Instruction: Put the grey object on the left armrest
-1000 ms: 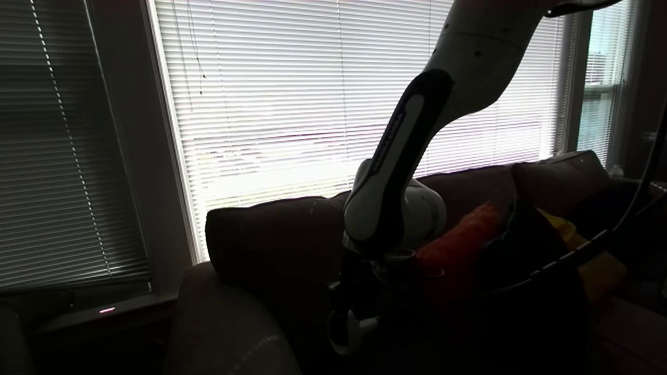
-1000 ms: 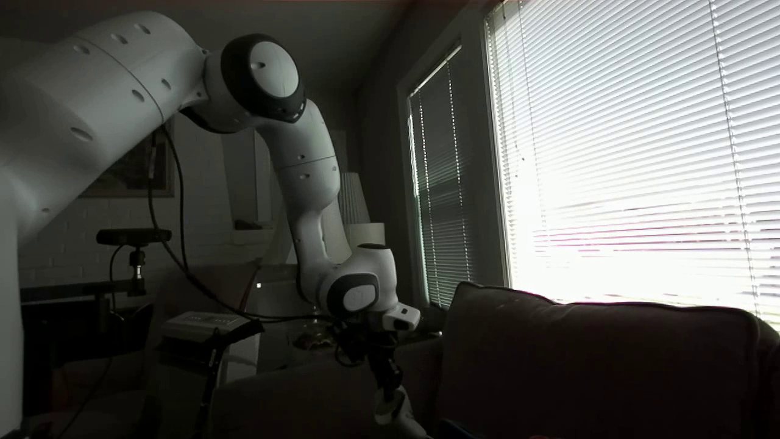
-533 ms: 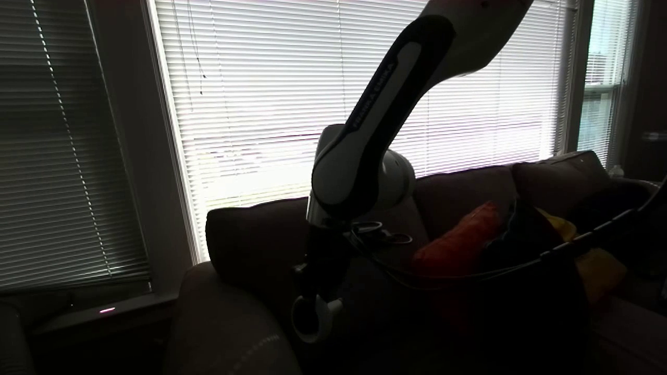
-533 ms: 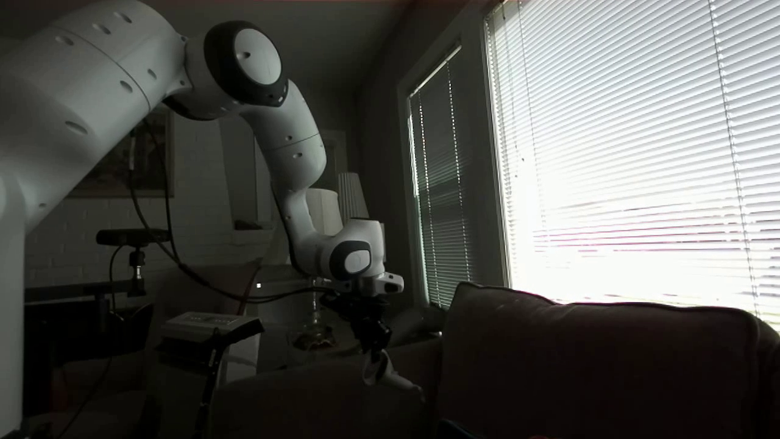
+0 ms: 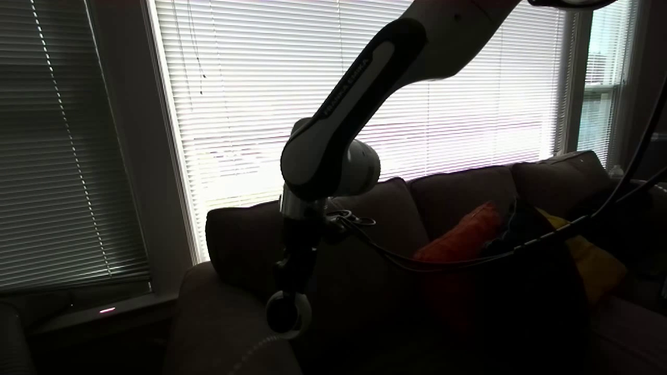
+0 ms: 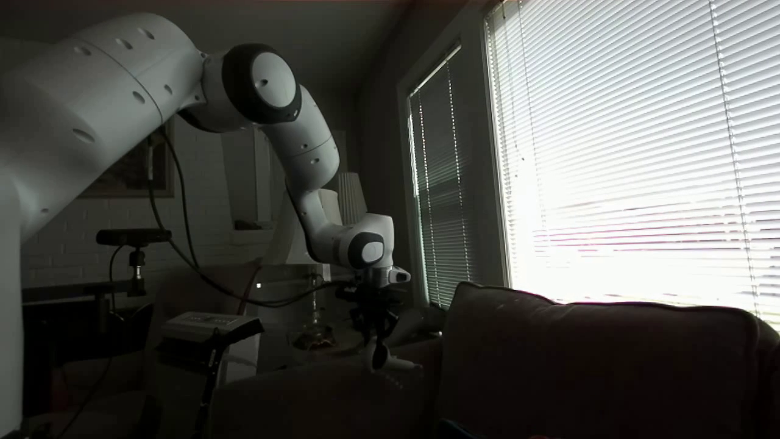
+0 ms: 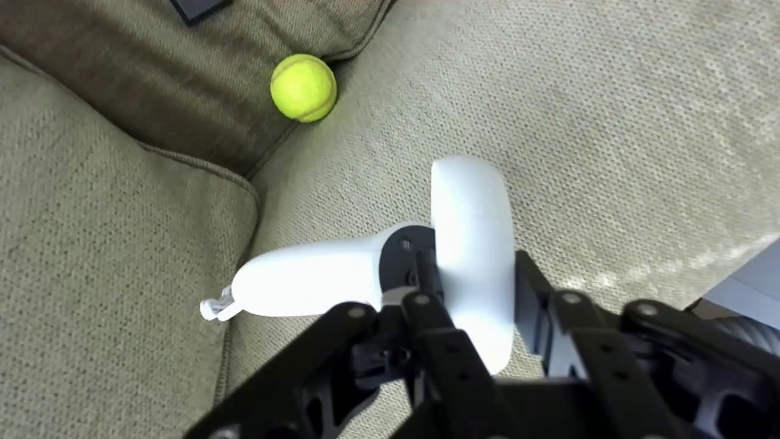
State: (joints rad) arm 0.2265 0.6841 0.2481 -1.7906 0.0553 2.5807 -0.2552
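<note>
Plainly, we see the grey object (image 7: 320,277) as smooth, plastic-looking and nearly white: a tapering rounded handle, a black round face with small buttons, a thick curved band standing beside that face, and a short pale cord at the handle's tip. Beneath it in the wrist view, the left armrest (image 7: 609,152) is padded and coarsely woven, and we make out a similar weave on the back cushion (image 7: 116,244), which is edged with piping. A fuzzy yellow-green tennis ball (image 7: 303,88) sits at the crease between the left armrest and the darker seat cushion (image 7: 195,88).

We find the gripper (image 7: 475,280) clamped on the curved band, a dark finger on either side, the handle pointing toward the back cushion. In both exterior views the grey object shows against the left armrest; we cannot tell whether it touches the cloth.

As for edges, the cord overlaps the piped border of the back cushion in the wrist view, contact unclear to us. From the band, a broad stretch of woven padding runs to the upper right, while the lower-right edge, flecked with light, borders a pale flat surface (image 7: 746,286). In an exterior view, a cable (image 5: 573,225) passes in front of the orange cushion (image 5: 464,237).
</note>
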